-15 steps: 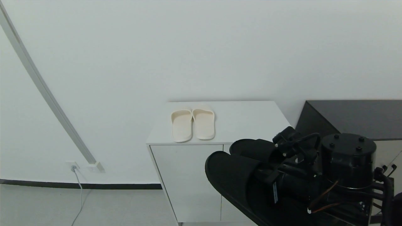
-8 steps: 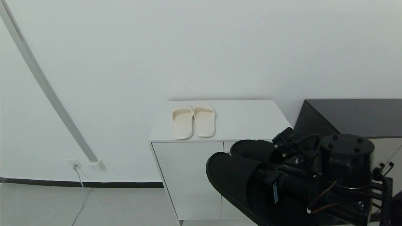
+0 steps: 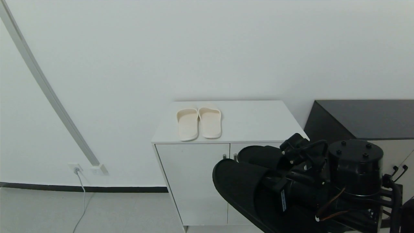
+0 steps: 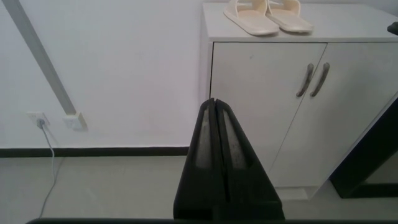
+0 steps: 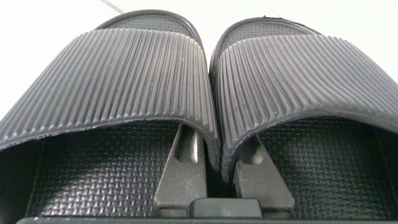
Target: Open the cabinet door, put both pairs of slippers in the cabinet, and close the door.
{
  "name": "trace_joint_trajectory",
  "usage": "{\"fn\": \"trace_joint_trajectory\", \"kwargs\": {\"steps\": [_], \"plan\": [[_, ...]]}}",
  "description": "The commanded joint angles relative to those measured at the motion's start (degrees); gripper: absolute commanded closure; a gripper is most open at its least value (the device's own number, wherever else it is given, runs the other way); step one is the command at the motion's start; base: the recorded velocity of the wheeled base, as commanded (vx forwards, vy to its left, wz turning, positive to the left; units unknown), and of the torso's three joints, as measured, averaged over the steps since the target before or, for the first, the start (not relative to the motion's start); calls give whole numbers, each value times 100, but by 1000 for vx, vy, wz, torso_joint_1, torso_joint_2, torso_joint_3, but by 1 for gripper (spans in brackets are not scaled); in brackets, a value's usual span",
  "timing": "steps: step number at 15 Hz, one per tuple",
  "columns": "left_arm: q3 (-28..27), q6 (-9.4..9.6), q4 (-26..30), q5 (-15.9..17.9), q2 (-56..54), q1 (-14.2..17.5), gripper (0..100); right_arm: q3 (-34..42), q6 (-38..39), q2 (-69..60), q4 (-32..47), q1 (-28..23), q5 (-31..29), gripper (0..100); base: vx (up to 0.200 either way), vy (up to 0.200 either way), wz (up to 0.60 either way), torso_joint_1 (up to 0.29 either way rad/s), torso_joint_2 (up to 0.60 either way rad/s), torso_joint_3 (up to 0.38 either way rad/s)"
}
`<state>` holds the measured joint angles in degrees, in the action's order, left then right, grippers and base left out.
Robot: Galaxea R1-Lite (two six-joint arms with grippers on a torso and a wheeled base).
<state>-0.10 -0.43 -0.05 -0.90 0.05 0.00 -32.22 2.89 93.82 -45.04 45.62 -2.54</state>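
White wall (image 3: 207, 48) ran behind everything, well beyond both of your pincers. White cabinet (image 3: 252, 119) stood against it, ahead of the left pincer (image 4: 214, 155) and behind the right pincer (image 5: 219, 171); both doors were shut. A dark unit (image 3: 365, 118) stood near the cabinet, behind the right arm.

Black slippers (image 3: 245, 181): you had the pair clamped in the right pincer, one finger inside each slipper, the two inner walls pinched together between them. The pair hung in front of the cabinet's right door and hid part of it.

Cream slippers (image 3: 199, 123): side by side on the cabinet top, close together, higher than the right pincer and to its left, well apart from it.

Left pincer: fingers were pressed flat together, nothing between them, well short of the cabinet front.

Two door handles (image 4: 314, 79) sat beside each other at the door seam, just left of the black pair.

Wall socket (image 3: 75, 168), with its cable (image 3: 82, 200), sat far left of both pincers.
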Motion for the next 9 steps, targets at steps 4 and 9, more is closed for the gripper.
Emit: {"fn": "trace_joint_trajectory", "kwargs": {"steps": [4,9], "plan": [[1,-1,-4,-6,-5,0,100,5,1,31,-4,9,-1,100,0,0,0,-161,364,204],[1,16,5,20,4,0,0,14,1,84,-4,9,-1,100,0,0,0,-190,446,249]]}}
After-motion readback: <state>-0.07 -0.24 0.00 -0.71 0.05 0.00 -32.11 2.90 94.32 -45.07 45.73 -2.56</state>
